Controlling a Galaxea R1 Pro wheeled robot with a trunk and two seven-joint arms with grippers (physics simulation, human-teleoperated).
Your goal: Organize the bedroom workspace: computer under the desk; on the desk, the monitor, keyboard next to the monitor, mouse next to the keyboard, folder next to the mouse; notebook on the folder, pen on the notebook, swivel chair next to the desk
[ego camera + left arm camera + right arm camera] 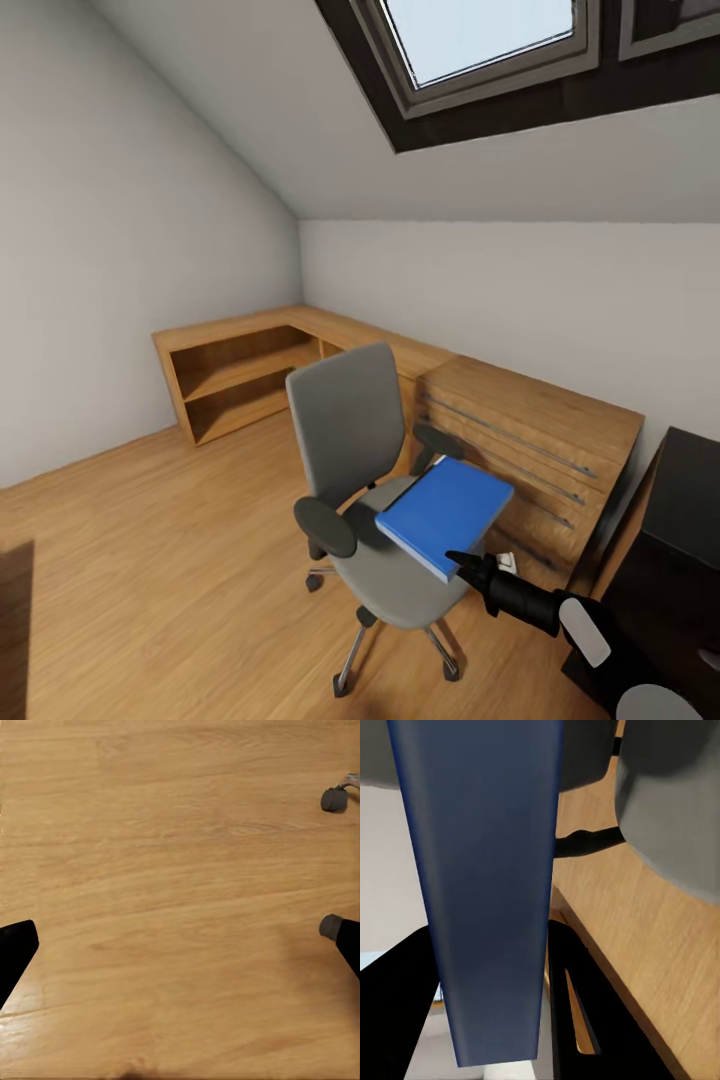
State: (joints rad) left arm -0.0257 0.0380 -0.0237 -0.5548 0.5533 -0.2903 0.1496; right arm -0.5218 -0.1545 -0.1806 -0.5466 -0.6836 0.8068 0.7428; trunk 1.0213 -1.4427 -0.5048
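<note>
The grey swivel chair (pixel 350 430) stands on the wood floor, its back toward the low wooden shelving. The bright blue folder (pixel 445 513) is tilted above the seat's right side, and my right gripper (pixel 463 562) is shut on its near corner. In the right wrist view the folder (pixel 484 870) runs edge-on between the two black fingers (pixel 574 1012). A corner of the black desk (pixel 690 500) shows at the lower right. My left gripper (pixel 180 952) hangs open over bare floor, nothing between its fingers.
Low wooden shelving (pixel 240 370) and a wooden drawer unit (pixel 530 440) line the walls behind the chair. Two chair casters (pixel 332 799) sit near my left gripper. A sloped ceiling with a skylight (pixel 480 40) is overhead. Open wood floor (pixel 150 560) lies to the left.
</note>
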